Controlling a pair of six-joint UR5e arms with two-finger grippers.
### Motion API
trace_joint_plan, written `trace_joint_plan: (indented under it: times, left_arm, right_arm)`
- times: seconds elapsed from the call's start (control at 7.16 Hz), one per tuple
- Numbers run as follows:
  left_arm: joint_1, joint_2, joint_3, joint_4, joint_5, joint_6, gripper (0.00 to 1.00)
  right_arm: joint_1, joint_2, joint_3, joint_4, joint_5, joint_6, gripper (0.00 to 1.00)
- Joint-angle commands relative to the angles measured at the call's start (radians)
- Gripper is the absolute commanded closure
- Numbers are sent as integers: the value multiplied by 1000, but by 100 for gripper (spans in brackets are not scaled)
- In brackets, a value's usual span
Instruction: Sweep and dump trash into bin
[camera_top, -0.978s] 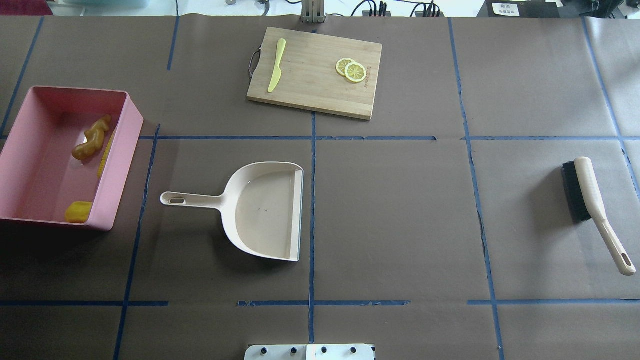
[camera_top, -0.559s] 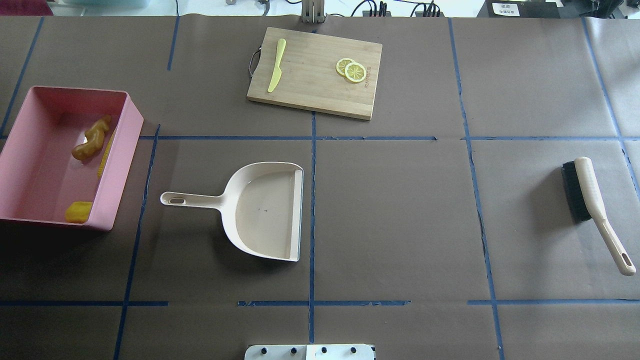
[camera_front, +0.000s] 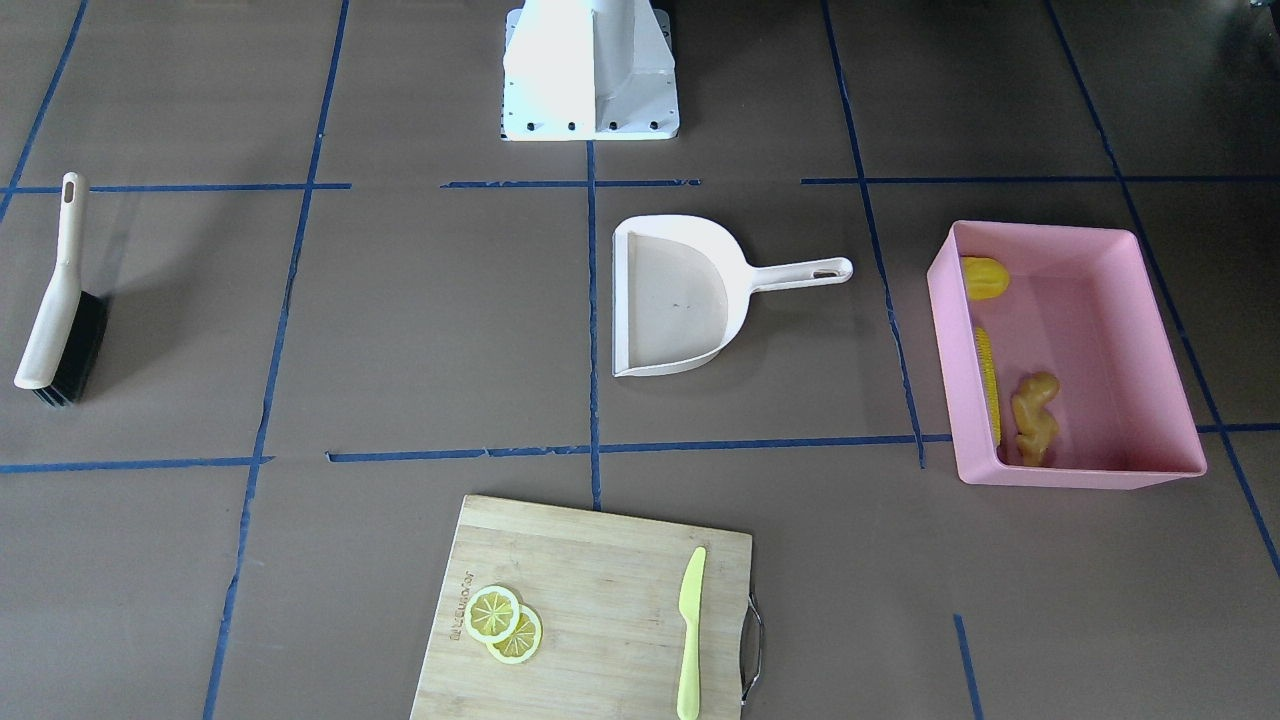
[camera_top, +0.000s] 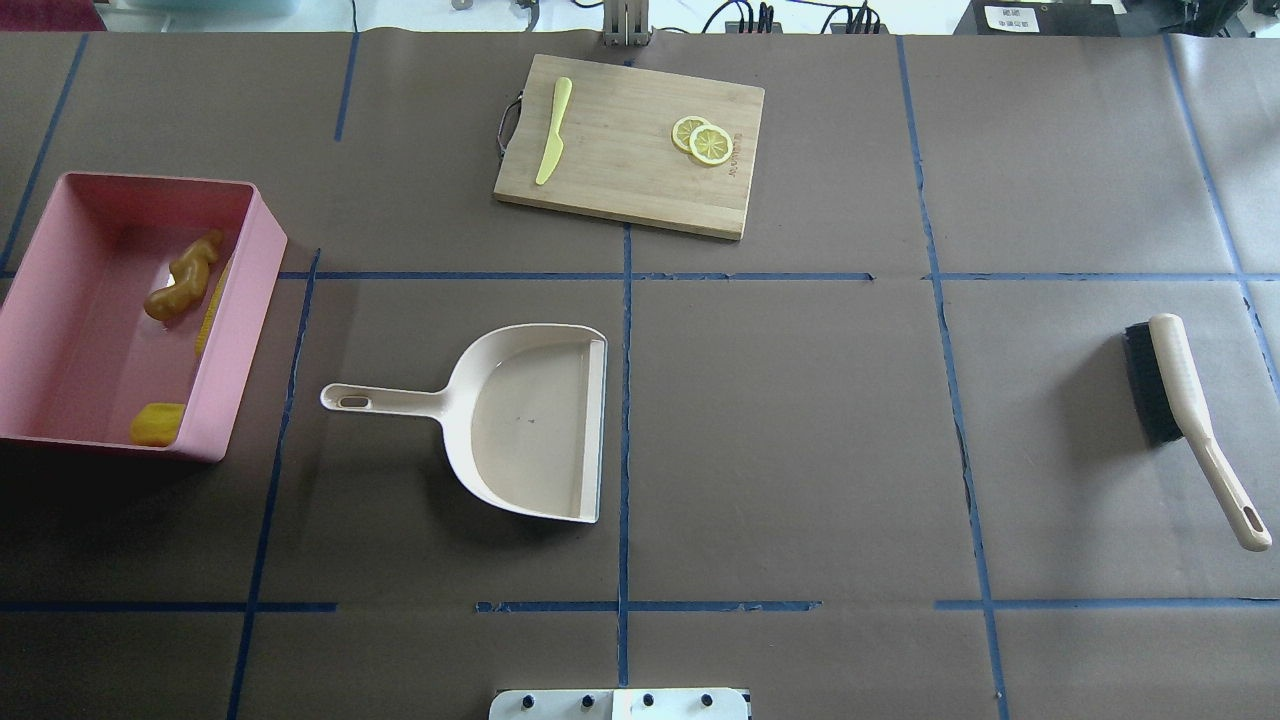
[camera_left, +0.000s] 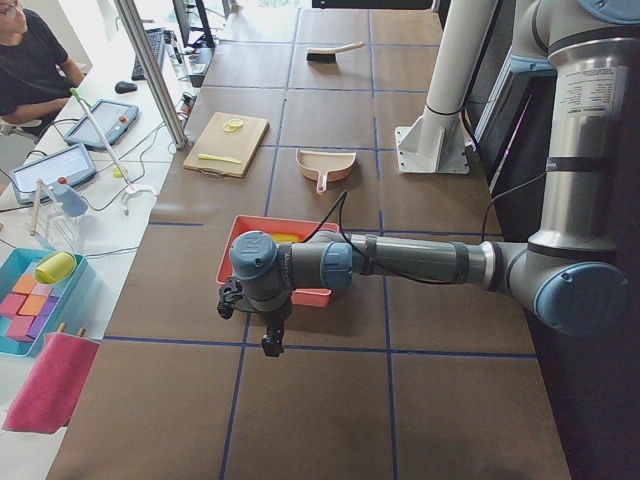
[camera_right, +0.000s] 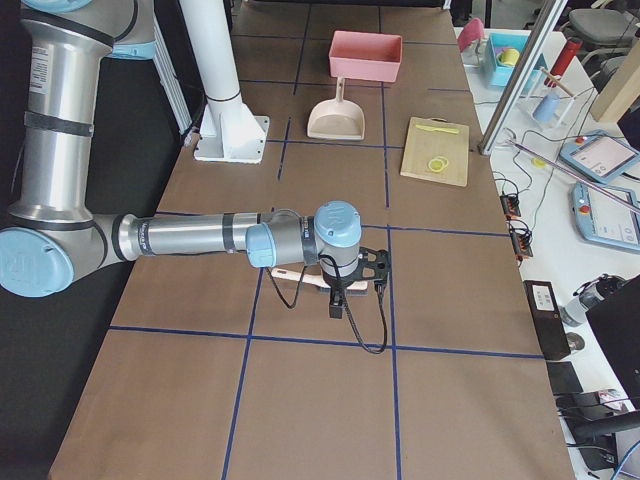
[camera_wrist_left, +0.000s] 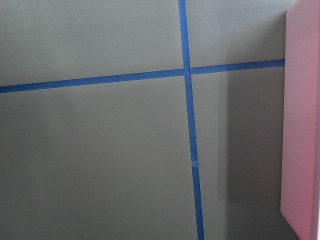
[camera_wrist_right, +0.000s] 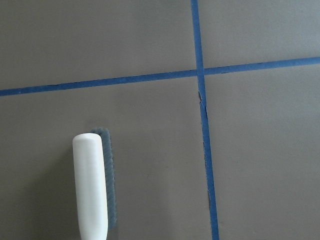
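Observation:
The pink bin (camera_top: 245, 300) stands at the table's left end; its wall also fills the right edge of the left wrist view (camera_wrist_left: 300, 125). Inside it lies the trash: a tan ginger root (camera_top: 183, 275), a corn cob (camera_top: 208, 315) against the wall and a yellow lump (camera_top: 157, 423). The cream dustpan (camera_top: 520, 420) rests empty near the middle. Only the side views show the arms. My left gripper (camera_left: 272, 343) hangs beside the bin (camera_left: 270, 220). My right gripper (camera_right: 336, 305) hovers over the brush (camera_wrist_right: 90, 185). I cannot tell whether either is open or shut.
The brush (camera_top: 1180, 400) lies at the table's right end, bristles toward the centre. A wooden cutting board (camera_top: 630, 145) at the far edge carries a yellow-green knife (camera_top: 553, 130) and two lemon slices (camera_top: 703, 140). A person sits beyond the far side (camera_left: 30, 60).

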Motion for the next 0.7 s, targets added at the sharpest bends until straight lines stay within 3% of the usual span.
trace_joint_plan:
  times: [0.0,0.56]
  left_arm:
    - [1,-2,-9,-7,-9,2,0]
    - [1,-4,-57,2,-1,4,0]
  right_arm:
    - [4,-2,5,3,-2,-1,0]
    - [4,22,3,0,1,1,0]
